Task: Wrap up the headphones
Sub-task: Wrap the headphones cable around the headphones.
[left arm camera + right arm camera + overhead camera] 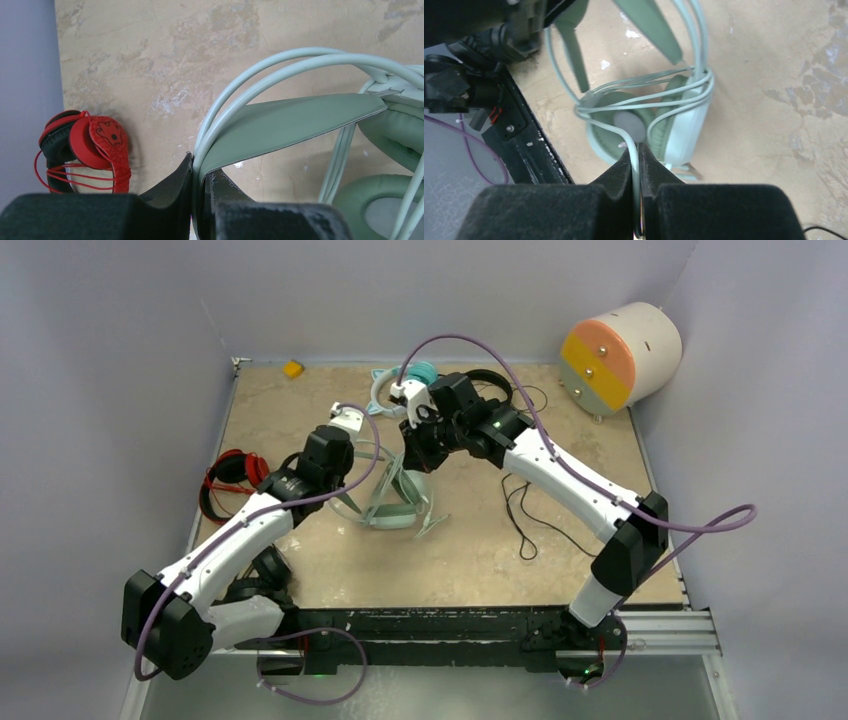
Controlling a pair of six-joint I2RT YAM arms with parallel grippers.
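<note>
The marbled table [470, 560] carries the mint-green headphones [395, 502] near its centre, between the two arms; the red headphones [87, 150] lie at the table's left edge, their cord wound round them. The left gripper [196, 167] is clamped on the mint-green headband's wire hoops; the right gripper [638, 156] pinches the thin mint cable [634, 149], which loops across one earcup.

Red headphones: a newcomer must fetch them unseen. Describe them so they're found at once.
Start at the left edge of the table, by the grey wall. The red headphones lie there, left of the mint headphones mid-table. They are the only red set, with red cable wound round them.
</note>
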